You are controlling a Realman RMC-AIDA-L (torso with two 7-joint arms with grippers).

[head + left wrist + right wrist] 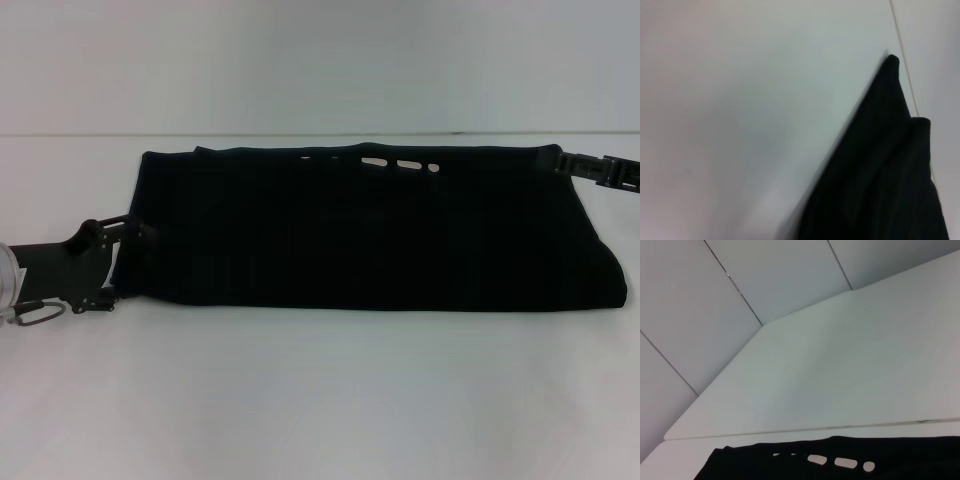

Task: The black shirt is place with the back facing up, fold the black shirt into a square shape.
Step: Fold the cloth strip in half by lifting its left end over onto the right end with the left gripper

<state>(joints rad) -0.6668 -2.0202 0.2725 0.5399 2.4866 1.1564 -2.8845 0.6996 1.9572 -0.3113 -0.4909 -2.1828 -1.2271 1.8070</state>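
The white surface [320, 400] spreads across the head view, with a pale wall behind it. On it the black shirt [370, 235] lies as a wide band running side to side, its lower edge a straight line and its upper edge along the far side of the surface. Near the middle of that upper edge a few small pale gaps show through the cloth. The left wrist view shows two pointed corners of the shirt [890, 170] against the white surface [740, 100]; the right wrist view shows the shirt's upper edge [920, 465] with the same small gaps, and the surface [840, 380] beyond it.

The left claw [125, 235] sits at the shirt's left end, low and close to the surface, its tips meeting the cloth's edge there. Its fingers are apart. The right claw [565, 162] is at the shirt's upper right corner, raised above the cloth. Its fingers blend into the dark fabric, so their state cannot be told.
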